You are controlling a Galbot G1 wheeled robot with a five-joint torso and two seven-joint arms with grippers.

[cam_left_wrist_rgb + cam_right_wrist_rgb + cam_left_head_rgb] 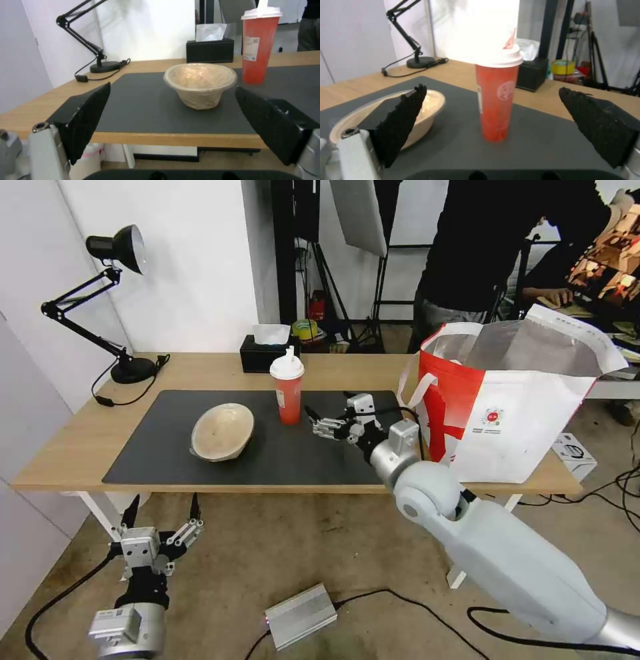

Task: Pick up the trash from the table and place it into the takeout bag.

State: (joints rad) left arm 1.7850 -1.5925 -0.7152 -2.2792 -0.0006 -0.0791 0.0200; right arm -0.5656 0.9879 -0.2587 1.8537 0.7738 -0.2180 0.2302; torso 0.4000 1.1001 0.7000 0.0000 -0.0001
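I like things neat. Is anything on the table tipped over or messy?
The beige bowl looks tilted on the mat, leaning on its side rather than sitting flat. The red cup stands upright, and no spill shows.

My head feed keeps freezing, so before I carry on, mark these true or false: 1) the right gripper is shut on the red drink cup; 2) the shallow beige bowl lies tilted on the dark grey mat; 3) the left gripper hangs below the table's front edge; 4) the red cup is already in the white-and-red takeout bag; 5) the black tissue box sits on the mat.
1) False. The right gripper is open, beside the red drink cup with white lid, not touching it.
2) True. The shallow beige bowl rests tipped on the dark grey rectangular mat.
3) False. The left gripper is open, in front of the light-wood table and higher than its top.
4) False. The cup stands on the mat; the white-and-red takeout bag stands apart.
5) False. The black tissue box sits on bare wood behind the mat.
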